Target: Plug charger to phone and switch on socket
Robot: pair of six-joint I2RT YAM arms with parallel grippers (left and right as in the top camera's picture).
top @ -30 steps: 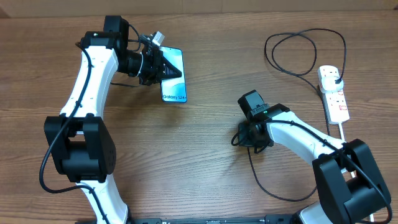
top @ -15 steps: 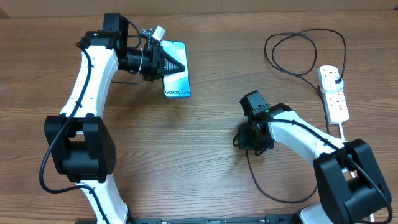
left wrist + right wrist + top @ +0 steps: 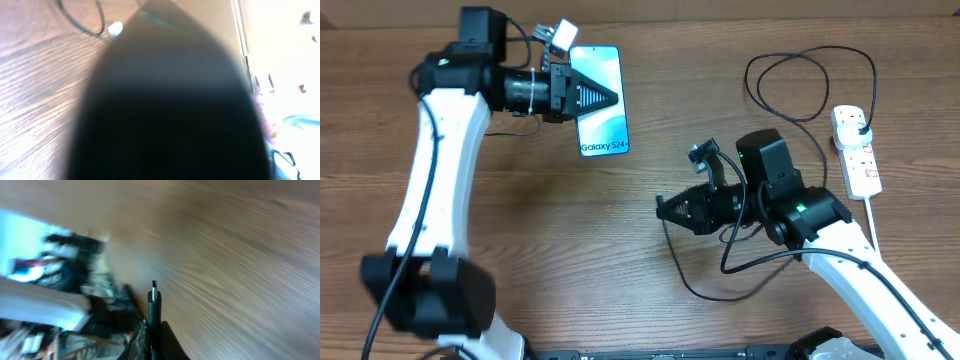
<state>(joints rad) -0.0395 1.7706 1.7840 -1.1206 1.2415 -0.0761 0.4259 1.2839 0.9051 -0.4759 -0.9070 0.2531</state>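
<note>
The left claw (image 3: pixel 592 97) pinches the phone (image 3: pixel 605 125) near the table's (image 3: pixel 540 270) far edge. The right claw (image 3: pixel 666 208) pinches the charger (image 3: pixel 154 305) by its connector.

Brown wood-grain table (image 3: pixel 570 250) fills overhead view, grain running left-right w/ darker streaks; same grain blurred in both wrist views. Paler tan strip (image 3: pixel 720 8) along top edge, can't ID.

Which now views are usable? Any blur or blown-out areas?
Overhead: sharp, evenly lit, phone text legible. Left wrist: a dark defocused mass fills most of the frame, right edge blown out, only table grain at left readable. Right wrist: wood and left side smeared; only the charger tip is fairly sharp.
</note>
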